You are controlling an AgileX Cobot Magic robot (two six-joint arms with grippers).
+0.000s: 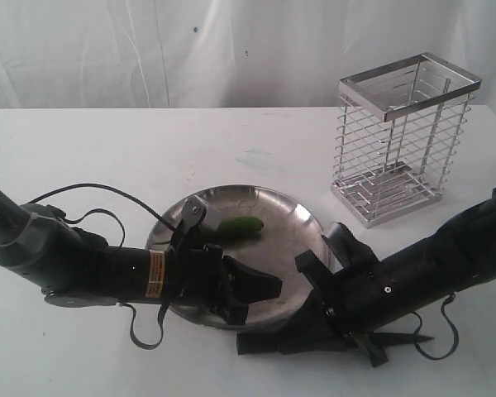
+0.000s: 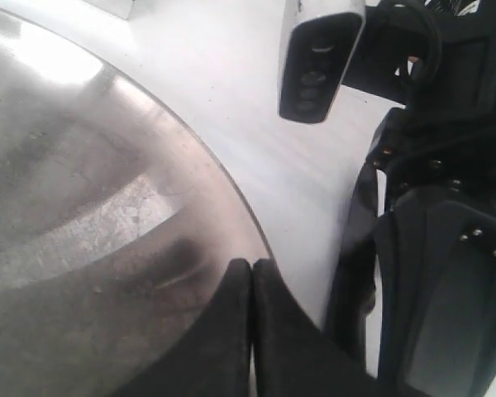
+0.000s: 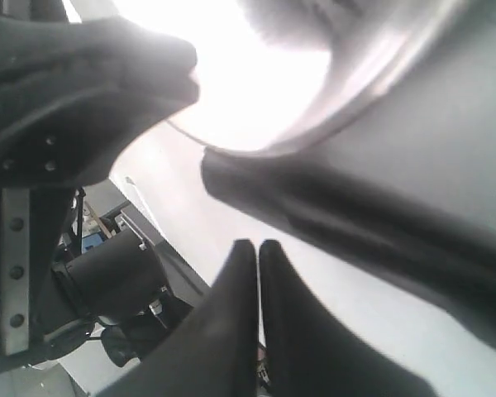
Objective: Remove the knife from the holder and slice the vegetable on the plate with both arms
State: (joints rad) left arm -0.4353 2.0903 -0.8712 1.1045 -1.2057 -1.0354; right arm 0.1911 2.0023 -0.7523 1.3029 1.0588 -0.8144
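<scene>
The wide round plate (image 1: 291, 217) of dull steel lay at frame centre. Both grippers (image 1: 263, 287) (image 1: 256, 343) had fingers pressed together, perhaps empty. The black knife (image 1: 397, 337) lay lower right; the green chilli (image 1: 241, 227) could roll unheld.

Exterior view is bright and even, soft white light on the table (image 1: 107, 149) and backdrop, shadows faint; the plate (image 1: 293, 211) throws a pale sheen along its far rim; the black arms read as near-solid dark shapes, detail lost. Left wrist view is softer, a washed glare at upper left on the plate (image 2: 83, 190), smeared dull reflections below; foreground black parts blurred. Right wrist view is blown out white at upper centre; everything close is out of focus, edges smeared.
</scene>
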